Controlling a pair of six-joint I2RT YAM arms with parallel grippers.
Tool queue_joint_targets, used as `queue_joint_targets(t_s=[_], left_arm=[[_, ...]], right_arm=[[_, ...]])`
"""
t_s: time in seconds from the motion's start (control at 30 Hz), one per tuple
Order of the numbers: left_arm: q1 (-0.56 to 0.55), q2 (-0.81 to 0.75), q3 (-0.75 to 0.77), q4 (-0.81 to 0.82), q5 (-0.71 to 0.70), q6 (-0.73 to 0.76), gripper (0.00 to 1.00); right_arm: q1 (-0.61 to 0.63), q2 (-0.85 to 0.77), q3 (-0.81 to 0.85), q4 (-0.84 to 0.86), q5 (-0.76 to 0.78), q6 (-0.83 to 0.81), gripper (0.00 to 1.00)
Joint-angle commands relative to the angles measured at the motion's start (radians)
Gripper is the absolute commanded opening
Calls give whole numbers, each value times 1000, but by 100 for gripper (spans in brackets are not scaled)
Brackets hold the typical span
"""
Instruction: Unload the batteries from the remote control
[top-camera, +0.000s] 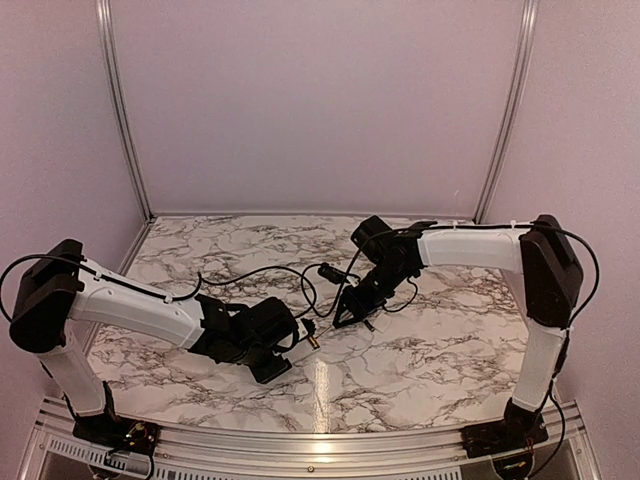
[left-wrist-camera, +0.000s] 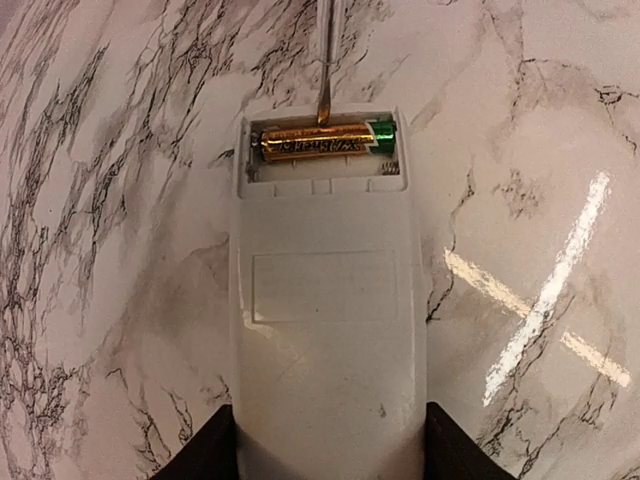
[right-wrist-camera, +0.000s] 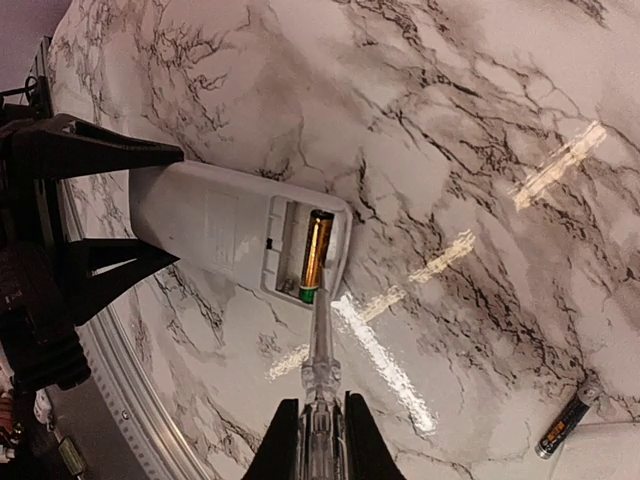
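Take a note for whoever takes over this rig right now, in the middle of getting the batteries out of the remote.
Left gripper: shut on the remote control, with the open compartment facing up.
Right gripper: shut on a screwdriver, with its tip at the last battery in the compartment.
Done: the cover is off and the other slot looks empty. The loose battery lies on the table, away from the remote.
Left to do: pry out the last battery and set it down.
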Motion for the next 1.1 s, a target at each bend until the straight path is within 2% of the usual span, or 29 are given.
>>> queue_joint_targets(t_s=[0.0, 0.3, 0.5, 0.8, 1.07], left_arm=[[-9, 31, -31, 46, 41, 36, 19], [-9, 25, 23, 10, 39, -4, 19], [-9, 11, 98, -64, 52, -46, 19], [-9, 32, 185, -92, 108, -63, 19], [-9, 41, 197, -82, 119, -68, 18]], right_arm=[[12, 90, 16, -53, 25, -22, 0], [56, 132, 194, -188, 248, -14, 0], [102, 107, 220, -221, 316, 54, 0], [175, 119, 240, -201, 229, 83, 0], [175, 141, 166, -141, 139, 71, 0]])
